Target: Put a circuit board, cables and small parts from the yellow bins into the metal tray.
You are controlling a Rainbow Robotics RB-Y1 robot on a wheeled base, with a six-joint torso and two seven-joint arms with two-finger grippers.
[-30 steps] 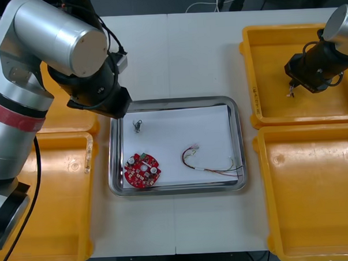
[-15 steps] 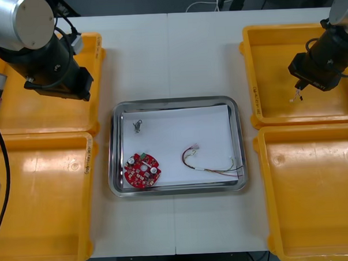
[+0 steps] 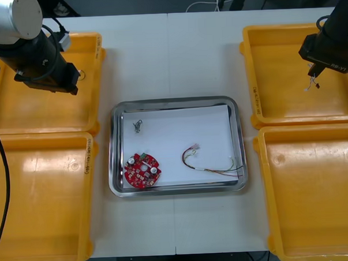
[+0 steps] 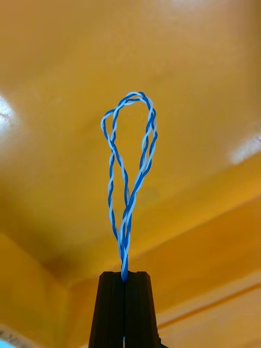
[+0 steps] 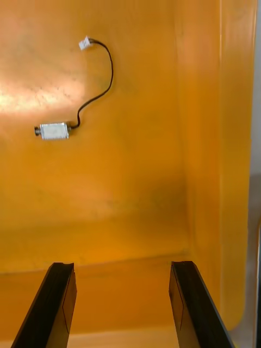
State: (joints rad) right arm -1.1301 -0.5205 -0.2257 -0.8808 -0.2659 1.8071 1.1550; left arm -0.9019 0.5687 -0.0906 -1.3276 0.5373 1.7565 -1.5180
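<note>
A: What does the right tool (image 4: pixel 124 275) have?

B: It is clamped tight on the tail of a twisted blue and white cable (image 4: pixel 125 239); the loop hangs free beyond the fingertips, seemingly lifted off the floor of the upper-right yellow bin (image 3: pixel 275 74) in the front view; gripping the very end leaves the loop clear of the tool, I judge.

A: And the route to the metal tray (image 3: pixel 174 101)?

B: The tray sits mid-frame on the worktop (image 3: pixel 171 55), between the bins; the bin's inner wall stands between cable and tray, so the dangling loop needs to clear that rim; beyond it lies a strip of bare worktop.

A: Is there room inside?

B: Yes; the red circuit board (image 3: pixel 142 170) lies at the tray's lower left, a small metal part (image 3: pixel 137 126) at its upper left, a red and yellow cable (image 3: pixel 213 170) at its lower right; the upper right of the white floor is bare, the likeliest spot.

A: And the left tool (image 5: pixel 122 265)?

B: Over the upper-left yellow bin (image 3: pixel 23 114), fingers wide apart, nothing between them; a black cable (image 5: pixel 112 70) with a metal end piece (image 5: pixel 53 131) lies on the bin floor beyond the fingers, apart from the walls; a descent from above looks unobstructed.
</note>
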